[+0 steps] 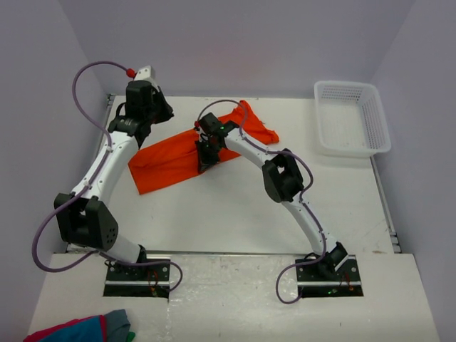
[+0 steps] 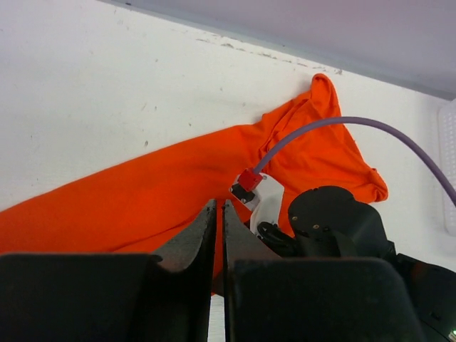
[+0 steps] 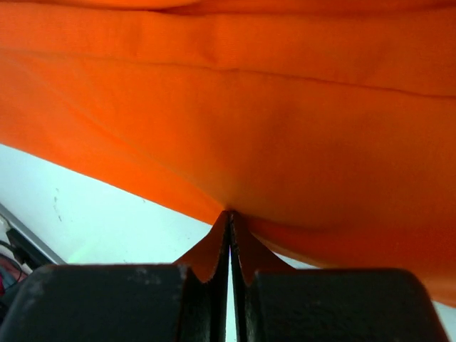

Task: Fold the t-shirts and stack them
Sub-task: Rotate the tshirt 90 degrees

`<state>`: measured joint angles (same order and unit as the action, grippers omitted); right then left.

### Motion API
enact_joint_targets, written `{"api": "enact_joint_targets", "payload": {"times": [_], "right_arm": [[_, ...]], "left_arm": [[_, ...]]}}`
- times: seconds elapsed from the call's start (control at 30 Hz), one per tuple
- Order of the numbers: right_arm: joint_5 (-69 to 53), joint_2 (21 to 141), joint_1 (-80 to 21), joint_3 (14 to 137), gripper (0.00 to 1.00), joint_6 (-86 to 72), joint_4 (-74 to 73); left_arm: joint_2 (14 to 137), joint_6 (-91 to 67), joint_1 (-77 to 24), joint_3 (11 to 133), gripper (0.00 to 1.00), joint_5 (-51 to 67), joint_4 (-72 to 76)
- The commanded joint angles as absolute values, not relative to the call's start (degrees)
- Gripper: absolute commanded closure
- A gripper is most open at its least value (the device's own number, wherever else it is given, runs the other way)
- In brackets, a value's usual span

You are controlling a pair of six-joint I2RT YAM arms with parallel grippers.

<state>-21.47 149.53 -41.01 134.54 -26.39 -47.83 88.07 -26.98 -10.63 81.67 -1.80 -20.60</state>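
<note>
Status at this frame: the orange t-shirt (image 1: 167, 160) lay on the far middle of the table (image 1: 235, 221) as a long slanted band, left end flat, right end bunched around the collar and sleeve. At most one rough lengthwise fold was in, I'd judge. No neat rectangle and no stack anywhere, so most of the job was left for you. The white basket (image 1: 377, 128) sat well apart at the far right. A red, blue and grey cloth bundle (image 1: 85, 330) was off the table at the near left.

Your right gripper (image 3: 229, 214) was down at the shirt's near edge, about mid-length. Its jaws were closed and the cloth puckered into the tips, so it read as a pinch on the hem. That arm was reached forward with the elbow raised.

Your left gripper (image 2: 219, 206) was up above the table beyond the shirt's left end, angled along it. Its jaws were closed to a thin slit with nothing visibly in them.
</note>
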Motion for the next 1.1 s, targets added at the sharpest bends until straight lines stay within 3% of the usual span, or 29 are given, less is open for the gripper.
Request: {"api": "enact_joint_targets", "payload": {"times": [0.0,0.2,0.6,1.07], "right_arm": [[-21.2,146.2,-41.3,133.3,1.00,-26.7,-51.4],[-20.0,142.3,-41.4,124.8,1.00,-29.4,-50.0],[-7.3,124.3,-37.2,87.1,1.00,-35.9,-38.4],[-0.8,105.8,-32.5,62.9,1.00,-40.7,-32.1]], "left_arm": [[84.6,-27.2,-10.7,80.9,0.93,-1.1,-18.2],[81.2,-26.5,-10.7,78.9,0.91,-2.1,-18.4],[81.8,-27.7,-10.7,75.0,0.91,1.3,-19.1],[90.6,-27.2,-12.6,73.1,0.90,7.6,-15.2]]}}
